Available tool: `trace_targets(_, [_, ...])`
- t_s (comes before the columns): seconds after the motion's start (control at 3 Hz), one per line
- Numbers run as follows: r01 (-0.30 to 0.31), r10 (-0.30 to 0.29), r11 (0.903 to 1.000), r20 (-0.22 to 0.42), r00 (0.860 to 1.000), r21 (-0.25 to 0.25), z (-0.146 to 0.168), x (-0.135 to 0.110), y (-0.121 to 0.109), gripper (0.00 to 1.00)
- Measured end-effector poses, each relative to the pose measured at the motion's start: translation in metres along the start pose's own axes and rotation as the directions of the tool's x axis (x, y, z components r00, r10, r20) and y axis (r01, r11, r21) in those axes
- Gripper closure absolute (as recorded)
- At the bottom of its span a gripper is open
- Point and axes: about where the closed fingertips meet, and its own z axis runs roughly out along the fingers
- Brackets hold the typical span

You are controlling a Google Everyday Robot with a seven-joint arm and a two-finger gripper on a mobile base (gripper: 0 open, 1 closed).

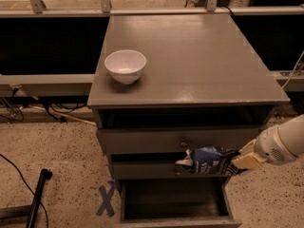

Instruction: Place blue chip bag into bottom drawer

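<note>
The blue chip bag [207, 159], crumpled dark-blue foil with white markings, hangs in front of the middle drawer front, above the open bottom drawer [175, 201]. My gripper [236, 162] comes in from the right on a white arm and is shut on the bag's right end. The bottom drawer is pulled out, dark inside, directly below the bag.
A white bowl [125, 66] sits on the grey cabinet top [199, 61] at the left. Two shallower drawers [180, 140] are above the bottom one. A blue X tape mark [106, 201] and a black pole [37, 198] lie on the speckled floor at left.
</note>
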Motion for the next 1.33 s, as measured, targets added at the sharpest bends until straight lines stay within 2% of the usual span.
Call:
trace_targets(0.33, [-0.030, 0.030, 0.9994, 0.000, 1.000, -0.015, 0.008, 0.006, -0.004, 1.00])
trace_targets(0.67, [-0.107, 0.117, 0.9921, 0.182, 0.976, -0.066, 0.050, 0.048, -0.022, 1.00])
trace_targets(1.0, [-0.157, 0.187, 0.9808, 0.327, 0.926, -0.115, 0.089, 0.107, -0.034, 1.00])
trace_targets(1.33, [-0.181, 0.239, 0.9653, 0.358, 0.903, -0.188, 0.136, 0.155, -0.056, 1.00])
